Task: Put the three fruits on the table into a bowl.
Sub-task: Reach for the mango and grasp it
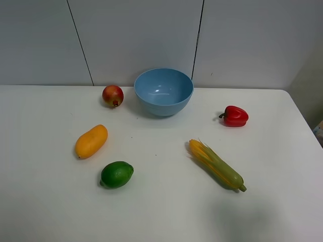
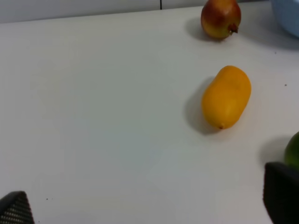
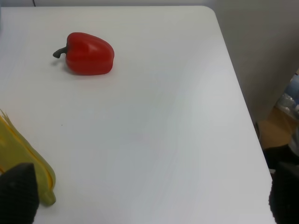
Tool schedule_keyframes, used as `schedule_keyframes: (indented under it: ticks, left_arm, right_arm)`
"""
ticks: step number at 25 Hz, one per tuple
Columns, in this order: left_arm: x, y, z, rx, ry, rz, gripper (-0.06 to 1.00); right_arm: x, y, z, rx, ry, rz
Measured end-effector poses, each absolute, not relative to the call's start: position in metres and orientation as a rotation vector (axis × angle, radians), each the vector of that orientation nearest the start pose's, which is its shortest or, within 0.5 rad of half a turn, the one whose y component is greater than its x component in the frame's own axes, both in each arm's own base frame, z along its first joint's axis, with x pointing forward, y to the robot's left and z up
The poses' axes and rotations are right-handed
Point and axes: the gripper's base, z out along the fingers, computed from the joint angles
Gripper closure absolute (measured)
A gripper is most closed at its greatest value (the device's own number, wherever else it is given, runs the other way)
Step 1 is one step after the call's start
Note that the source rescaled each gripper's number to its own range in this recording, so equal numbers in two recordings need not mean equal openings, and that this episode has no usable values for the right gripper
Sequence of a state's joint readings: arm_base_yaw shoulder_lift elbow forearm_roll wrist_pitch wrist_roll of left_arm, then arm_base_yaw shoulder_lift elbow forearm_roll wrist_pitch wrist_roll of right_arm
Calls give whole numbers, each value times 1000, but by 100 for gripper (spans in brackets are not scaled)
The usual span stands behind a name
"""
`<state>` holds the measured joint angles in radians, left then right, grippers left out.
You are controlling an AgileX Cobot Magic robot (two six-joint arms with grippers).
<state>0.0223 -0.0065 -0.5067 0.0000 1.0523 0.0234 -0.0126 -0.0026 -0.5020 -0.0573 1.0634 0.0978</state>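
The light-blue bowl [image 1: 163, 91] stands at the back middle of the white table [image 1: 161, 212]; its edge shows in the left wrist view [image 2: 288, 16]. The red-yellow pomegranate [image 1: 113, 96] [image 2: 220, 17] lies just left of the bowl. The orange mango [image 1: 91, 141] [image 2: 226, 96] lies at the left, and the green lime [image 1: 117, 174] [image 2: 293, 149] is in front of it. Neither arm shows in the exterior view. My left gripper [image 2: 148, 200] is open and empty above bare table, short of the mango. My right gripper [image 3: 152, 198] is open and empty.
A red bell pepper [image 1: 234, 116] [image 3: 87, 53] lies right of the bowl. A yellow-green corn cob [image 1: 217, 164] [image 3: 25, 161] lies at the right front. The table's right edge [image 3: 243, 107] drops off close to my right gripper.
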Motion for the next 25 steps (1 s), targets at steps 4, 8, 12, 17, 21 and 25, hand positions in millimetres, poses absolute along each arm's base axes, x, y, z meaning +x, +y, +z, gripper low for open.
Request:
schedule_keyframes:
  ticks: [4, 8, 12, 17, 21, 25]
  left_arm:
    - [-6, 0, 280, 1, 2023, 29, -6]
    - [-6, 0, 280, 1, 2023, 29, -6]
    - [-6, 0, 280, 1, 2022, 29, -6]
    - [-6, 0, 280, 1, 2022, 29, -6]
    - [-2, 0, 281, -7, 2046, 23, -6]
    - [22, -1, 294, -12, 2110, 4, -6]
  right_arm:
    - [-6, -4, 278, 115, 2038, -15]
    - [-6, -4, 278, 115, 2038, -15]
    - [-6, -4, 278, 115, 2038, -15]
    - [-6, -4, 278, 115, 2038, -15]
    - [-6, -4, 278, 115, 2038, -15]
    - [-6, -4, 278, 115, 2038, -15]
